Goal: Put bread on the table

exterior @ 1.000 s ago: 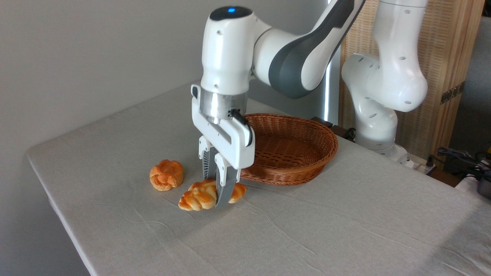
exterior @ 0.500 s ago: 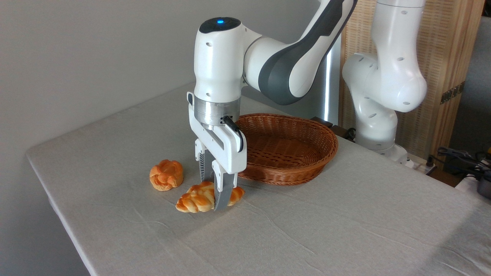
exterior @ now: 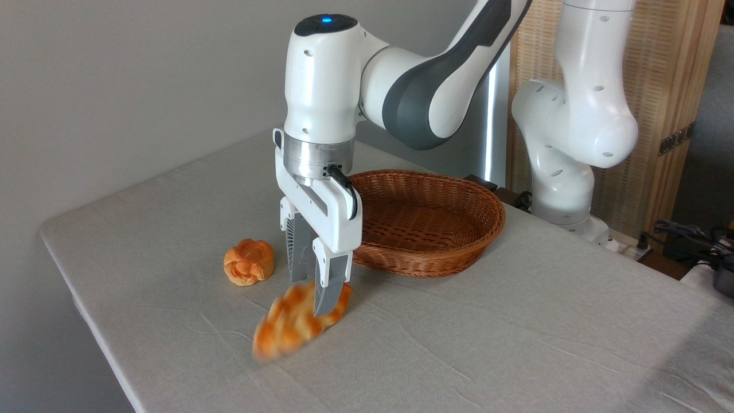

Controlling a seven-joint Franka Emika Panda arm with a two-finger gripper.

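Surface: table (exterior: 516, 355) under wrinkled light grey cloth, rounded corner at left.
Room: plain grey wall behind; slatted wooden screen (exterior: 671, 86) at right.
Count: one braided loaf, one knotted bun (exterior: 249, 261), one wicker basket (exterior: 427, 221), two white arms.
Gripper (exterior: 312, 289): fingers parted either side of the loaf's upper end; contact unclear.
Bread (exterior: 295, 322): motion-blurred, tilted, low end toward the cloth, in front of the basket.

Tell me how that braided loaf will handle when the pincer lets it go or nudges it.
The bread looks blurred and tilted, one end dipping, so it likely pivots easily in the pincer. It keeps its shape, so probably fairly stiff and light. Its rounded, tapered form may rock or roll slightly on the table.
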